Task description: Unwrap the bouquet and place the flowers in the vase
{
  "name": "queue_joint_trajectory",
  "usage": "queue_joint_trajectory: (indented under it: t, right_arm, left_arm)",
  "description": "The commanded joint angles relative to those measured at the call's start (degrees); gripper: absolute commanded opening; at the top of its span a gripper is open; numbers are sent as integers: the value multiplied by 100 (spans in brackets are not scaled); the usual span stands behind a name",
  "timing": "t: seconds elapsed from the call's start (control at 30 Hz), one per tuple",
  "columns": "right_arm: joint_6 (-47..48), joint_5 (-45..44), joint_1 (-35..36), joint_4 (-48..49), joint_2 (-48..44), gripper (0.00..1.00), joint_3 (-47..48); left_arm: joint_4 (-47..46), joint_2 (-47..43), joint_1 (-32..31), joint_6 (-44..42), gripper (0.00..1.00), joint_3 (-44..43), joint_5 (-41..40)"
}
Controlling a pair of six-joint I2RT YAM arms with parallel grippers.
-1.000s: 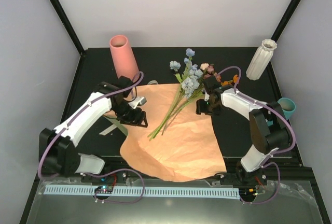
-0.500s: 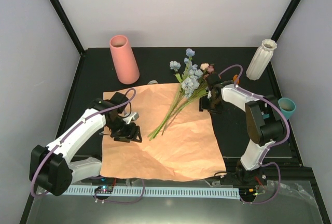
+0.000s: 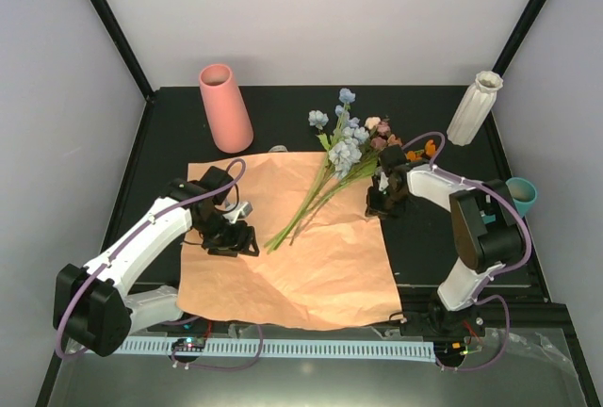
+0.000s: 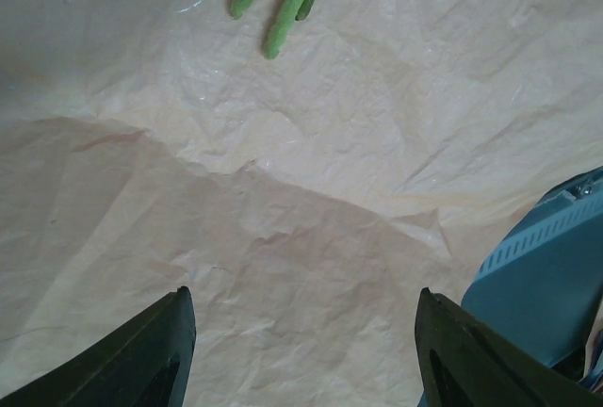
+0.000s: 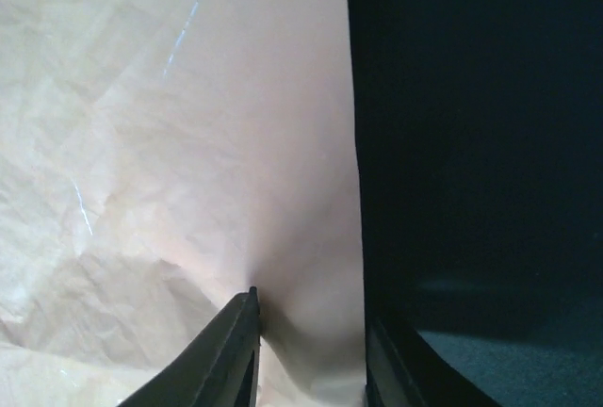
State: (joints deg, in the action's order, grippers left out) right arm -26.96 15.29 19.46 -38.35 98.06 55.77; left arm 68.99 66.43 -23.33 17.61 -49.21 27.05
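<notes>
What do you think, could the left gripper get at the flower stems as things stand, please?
Probably yes. The left gripper hangs open over the paper sheet, and the stem ends of the flowers lie bare on it just ahead of its fingers, with nothing lying between.

Green-stemmed flowers (image 3: 334, 167) lie flat at centre, blooms toward the top, stems on the unfolded, crinkled peach paper sheet (image 3: 320, 256). The ribbed white vase (image 3: 474, 108) stands upright at upper right.
</notes>
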Motion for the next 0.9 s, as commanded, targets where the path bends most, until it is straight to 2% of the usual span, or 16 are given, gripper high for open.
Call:
queue_joint_trajectory:
  t: [0.0, 0.13, 0.37, 0.63, 0.77, 0.87]
  right_arm:
    - [-13, 206, -148, 233, -78, 26, -222]
    - [-6, 202, -225, 366, -11, 3, -162]
    - [-114, 24, -375, 402, 478, 2, 593]
    - [-447, -206, -947, 468, 1258, 1, 1687]
    - [-468, -445, -1127, 370, 1510, 1, 2259]
    - [-482, -429, -1279, 436, 1549, 1, 2350]
  left_arm:
    - [-59, 18, -22, 85, 66, -37, -16]
    - [-93, -1, -31, 89, 66, -39, -52]
    - [-257, 8, -31, 125, 65, 23, -77]
    - [-559, 312, -68, -3, 63, -159, 123]
    - [-655, 648, -266, -234, 63, -322, 409]
    - [-749, 876, -552, -367, 63, -274, 418]
